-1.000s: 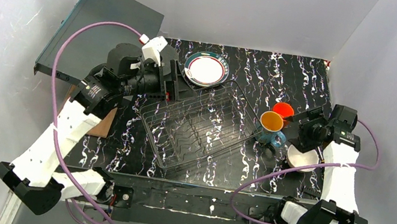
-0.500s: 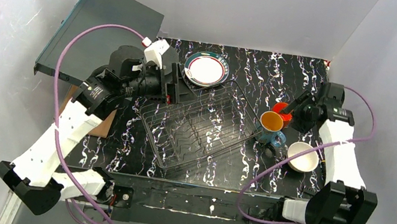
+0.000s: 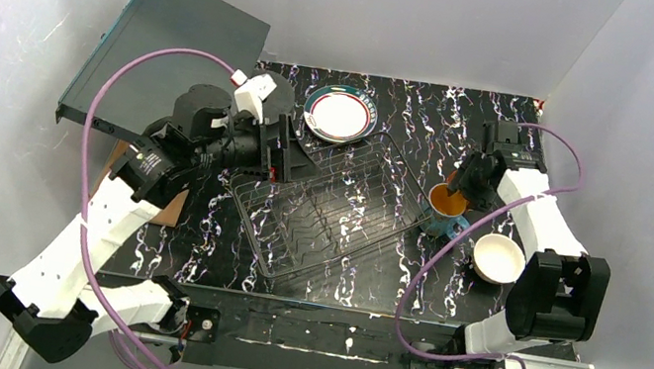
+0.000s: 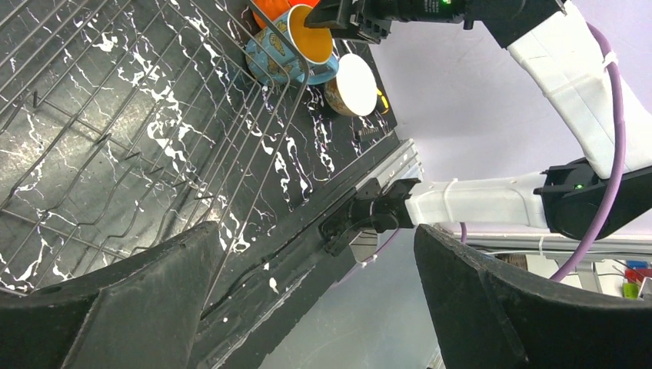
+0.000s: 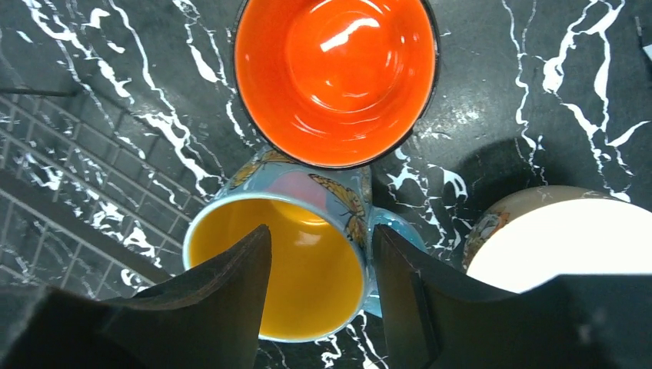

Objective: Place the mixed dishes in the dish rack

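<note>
The wire dish rack [image 3: 340, 202] lies mid-table and holds nothing. A green-and-red rimmed plate [image 3: 340, 114] lies behind it. The blue mug [image 3: 448, 205], yellow inside, stands at the rack's right edge. The cream bowl [image 3: 498, 258] is to its right. My right gripper [image 3: 460, 180] is open over the mug and covers the orange cup in the top view. In the right wrist view the gripper [image 5: 319, 238] straddles the handle-side wall of the mug [image 5: 284, 269]. The orange cup [image 5: 336, 77] is just beyond and the bowl [image 5: 561, 238] to the right. My left gripper [image 3: 293, 154] is open and empty over the rack's back-left corner. The red-patterned plate is in the top view.
A flat grey-black box [image 3: 165, 47] leans at the back left. A brown board [image 3: 171, 204] lies under the left arm. White walls close the table on three sides. In the left wrist view, the rack [image 4: 115, 115], mug [image 4: 296, 46] and bowl [image 4: 355, 73] show past the wide-open left gripper [image 4: 314, 231].
My right arm has swung from beside the bowl toward the back, and its gripper now hangs over the mug and the orange cup. The left arm has barely shifted.
</note>
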Motion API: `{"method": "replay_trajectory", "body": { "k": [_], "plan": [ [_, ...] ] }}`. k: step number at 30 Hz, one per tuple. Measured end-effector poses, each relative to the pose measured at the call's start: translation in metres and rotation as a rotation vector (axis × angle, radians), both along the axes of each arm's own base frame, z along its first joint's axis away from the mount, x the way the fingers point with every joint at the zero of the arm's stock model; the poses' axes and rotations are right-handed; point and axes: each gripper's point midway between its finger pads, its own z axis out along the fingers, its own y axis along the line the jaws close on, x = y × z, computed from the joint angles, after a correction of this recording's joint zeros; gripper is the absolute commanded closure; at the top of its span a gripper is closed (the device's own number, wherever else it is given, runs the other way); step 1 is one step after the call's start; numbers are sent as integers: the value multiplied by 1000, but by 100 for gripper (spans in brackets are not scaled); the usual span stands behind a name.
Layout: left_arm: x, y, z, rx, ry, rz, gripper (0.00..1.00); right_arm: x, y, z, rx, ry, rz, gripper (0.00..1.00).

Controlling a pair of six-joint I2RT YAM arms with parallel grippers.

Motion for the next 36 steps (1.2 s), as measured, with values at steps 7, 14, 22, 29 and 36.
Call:
{"method": "replay_trajectory", "body": {
  "k": [7, 14, 22, 29, 36],
  "plan": [
    [-3, 1, -8, 13, 20, -5, 2, -7, -14, -20, -90, 20, -2, 53],
    [-7, -4, -25, 38, 63, -28, 2, -5, -11, -27, -122, 1, 19, 62],
    [-10, -10, -29, 47, 74, -50, 2, -5, -11, -31, -151, -16, 35, 88],
    [-11, -13, -30, 51, 77, -58, 2, -10, -18, -28, -196, -26, 18, 90],
    [-11, -12, -36, 61, 86, -53, 2, -24, -21, 4, -203, -91, 19, 99]
  ]
}}
